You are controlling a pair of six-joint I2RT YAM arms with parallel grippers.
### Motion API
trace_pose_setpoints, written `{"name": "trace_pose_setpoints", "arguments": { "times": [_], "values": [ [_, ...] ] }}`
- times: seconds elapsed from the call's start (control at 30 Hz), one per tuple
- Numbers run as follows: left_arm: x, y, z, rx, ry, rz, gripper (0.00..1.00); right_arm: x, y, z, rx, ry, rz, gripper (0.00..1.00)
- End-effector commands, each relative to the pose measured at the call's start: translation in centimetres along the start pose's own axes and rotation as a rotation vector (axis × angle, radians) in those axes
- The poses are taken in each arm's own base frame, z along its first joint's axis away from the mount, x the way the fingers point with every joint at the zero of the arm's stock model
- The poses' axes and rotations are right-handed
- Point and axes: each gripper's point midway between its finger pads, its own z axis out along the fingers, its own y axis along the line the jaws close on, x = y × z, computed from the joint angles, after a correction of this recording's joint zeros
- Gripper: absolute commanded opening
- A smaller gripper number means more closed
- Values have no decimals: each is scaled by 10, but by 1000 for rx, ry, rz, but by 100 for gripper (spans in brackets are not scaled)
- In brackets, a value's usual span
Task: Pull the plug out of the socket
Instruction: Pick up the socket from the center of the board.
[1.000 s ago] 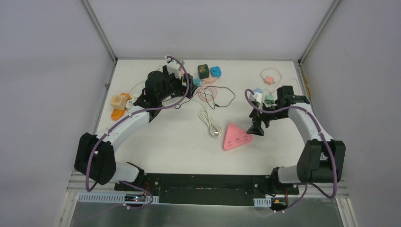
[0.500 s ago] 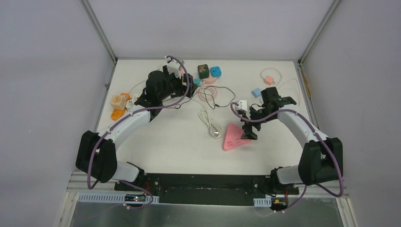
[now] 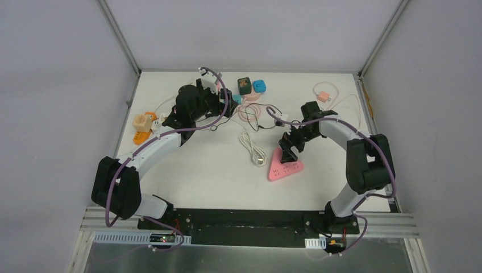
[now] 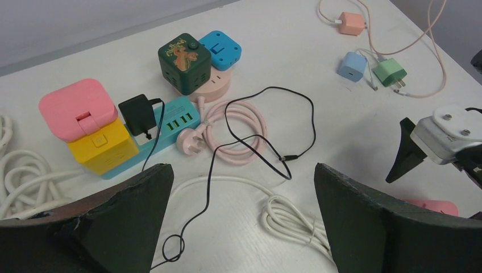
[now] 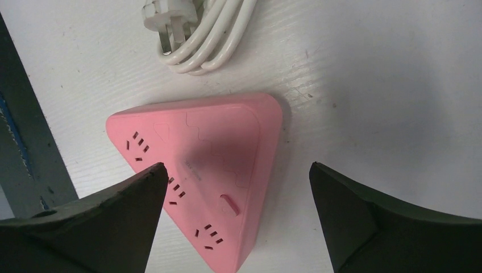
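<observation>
Beneath my right gripper [image 5: 236,166], jaws spread wide, lies a smooth pink triangular socket [image 5: 199,142]; the black plug [image 4: 138,114] sits ahead-left of my equally splayed left gripper [image 4: 243,169].

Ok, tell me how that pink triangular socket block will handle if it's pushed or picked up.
The pink socket block looks like rigid moulded plastic, so it should stay stiff, not flex. It lies flat and low on the table, so a push would probably slide it rather than tip or roll it. Its smooth, sloping sides might slip in a pinch.
</observation>
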Motion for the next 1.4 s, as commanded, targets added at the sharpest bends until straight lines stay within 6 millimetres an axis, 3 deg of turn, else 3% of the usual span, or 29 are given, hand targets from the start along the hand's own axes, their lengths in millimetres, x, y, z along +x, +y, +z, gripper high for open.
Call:
{"name": "trace_pose_setpoints", "arguments": {
  "times": [0.0, 0.23, 0.53, 0.8, 1.1, 1.37],
  "values": [
    [-17, 1, -1, 12, -54, 16, 99, -9, 2, -5, -30, -26, 78, 100],
    [-17, 2, -3, 8, -53, 21, 99, 8, 3, 1, -112, 12, 191, 94],
    [-18, 2, -4, 11, -57, 21, 99, 12, 1, 10, -151, 24, 244, 85],
    [-19, 3, -8, 2, -60, 29, 99, 16, 10, 12, -227, 42, 252, 69],
    [-20, 3, -11, -2, -65, 33, 99, 12, 8, 6, -247, 16, 261, 24],
    [-21, 3, -11, -2, -67, 35, 99, 4, 14, -9, -291, -48, 233, 1]
  ]
}}
